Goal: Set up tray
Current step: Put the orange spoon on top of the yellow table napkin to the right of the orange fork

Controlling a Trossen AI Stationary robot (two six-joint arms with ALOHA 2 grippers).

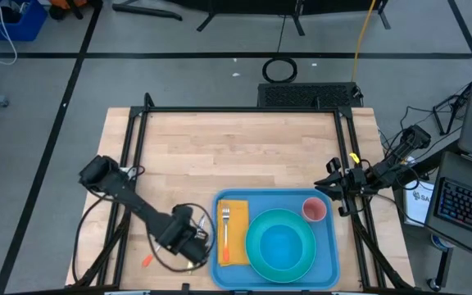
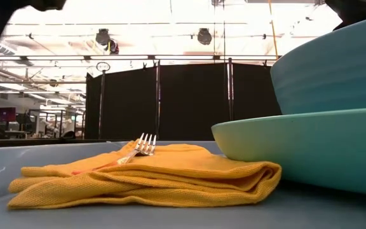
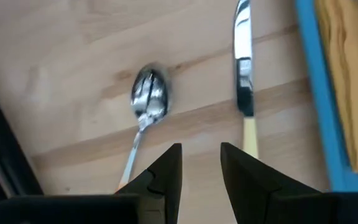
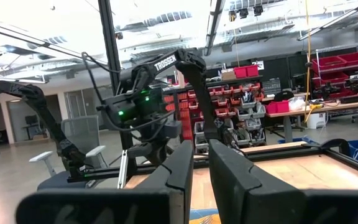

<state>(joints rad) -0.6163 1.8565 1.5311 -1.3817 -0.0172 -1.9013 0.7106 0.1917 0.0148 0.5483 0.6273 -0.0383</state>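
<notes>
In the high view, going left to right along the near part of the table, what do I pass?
left gripper → yellow napkin with the fork on it → turquoise plate → pink cup → right gripper

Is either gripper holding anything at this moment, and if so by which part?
Nothing is held. The left gripper hovers open over the table between the spoon and the knife. The right gripper waits empty at the table's right edge.

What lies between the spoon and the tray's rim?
In the left wrist view, a knife lies on bare wood between the spoon and the tray.
</notes>
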